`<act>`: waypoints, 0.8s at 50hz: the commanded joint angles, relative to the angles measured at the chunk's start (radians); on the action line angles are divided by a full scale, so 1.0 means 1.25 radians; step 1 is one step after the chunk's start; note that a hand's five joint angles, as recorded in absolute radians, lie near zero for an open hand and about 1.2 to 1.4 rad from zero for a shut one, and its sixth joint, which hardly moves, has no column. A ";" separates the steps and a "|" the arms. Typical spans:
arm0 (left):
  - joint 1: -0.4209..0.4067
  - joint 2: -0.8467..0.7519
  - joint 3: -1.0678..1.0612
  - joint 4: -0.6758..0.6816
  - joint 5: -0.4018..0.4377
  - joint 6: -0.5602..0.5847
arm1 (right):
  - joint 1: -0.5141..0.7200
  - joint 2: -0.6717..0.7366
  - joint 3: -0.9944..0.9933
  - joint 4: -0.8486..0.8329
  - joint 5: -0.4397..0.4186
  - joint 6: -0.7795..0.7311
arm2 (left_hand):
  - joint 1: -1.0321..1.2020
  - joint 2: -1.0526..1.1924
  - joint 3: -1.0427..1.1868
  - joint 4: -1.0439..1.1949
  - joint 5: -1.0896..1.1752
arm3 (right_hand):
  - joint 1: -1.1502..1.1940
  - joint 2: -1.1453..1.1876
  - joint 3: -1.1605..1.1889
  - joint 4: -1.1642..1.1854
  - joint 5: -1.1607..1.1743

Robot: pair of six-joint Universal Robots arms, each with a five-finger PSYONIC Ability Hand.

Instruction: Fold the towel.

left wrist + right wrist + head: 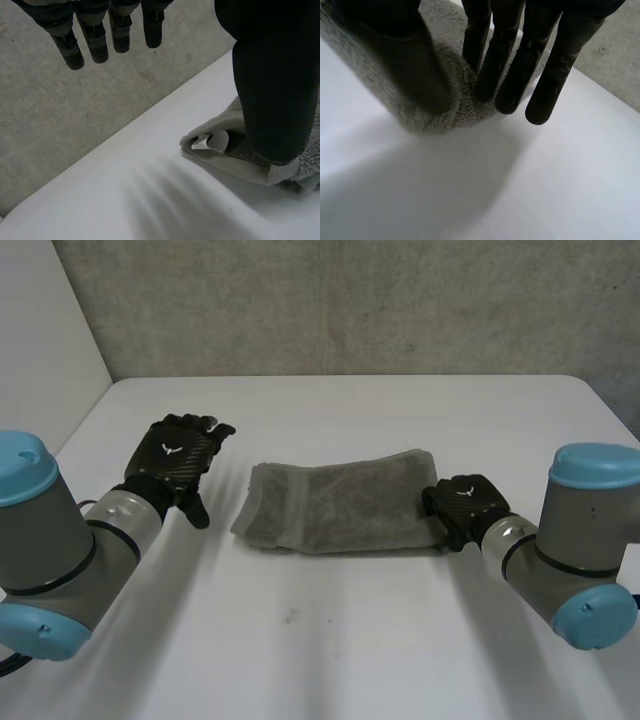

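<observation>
A grey towel is laid flat near the middle of the white desk, folded into a long band running from 9 o'clock to 3 o'clock. In the head view, 1 narrower layer is seen turned over at its 9 o'clock end.

The left hand is held at the towel's 9 o'clock, well apart from it, its back turned up. In the left wrist view the left hand is seen opened wide, with the fingers straight and spread and nothing held. Beyond its thumb the towel is seen, with a white label curled at the near corner.

The right hand is placed at the towel's 3 o'clock end. In the right wrist view the right hand is shown with straight, relaxed fingers reaching over the rounded end of the towel, the thumb set beside them over the same end. No pinch on the cloth is seen, and whether the fingertips touch it cannot be told.

A grey concrete wall is seen at the desk's 12 o'clock edge.
</observation>
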 commanded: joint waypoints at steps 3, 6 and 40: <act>-0.002 0.014 -0.010 0.000 0.001 -0.013 | -0.024 0.017 -0.013 -0.023 -0.005 0.002 | 0.028 0.024 0.025 0.024 0.014 | 0.288 0.280 0.287 0.288 0.284; -0.001 0.014 -0.012 0.000 0.001 -0.013 | -0.024 0.003 -0.007 -0.023 -0.010 0.002 | 0.028 0.024 0.025 0.024 0.014 | 0.173 0.164 0.172 0.172 0.169; -0.001 0.014 -0.031 0.000 0.002 -0.013 | -0.111 -0.085 0.100 -0.018 -0.034 0.019 | 0.028 0.024 0.025 0.024 0.014 | 0.288 0.280 0.287 0.288 0.284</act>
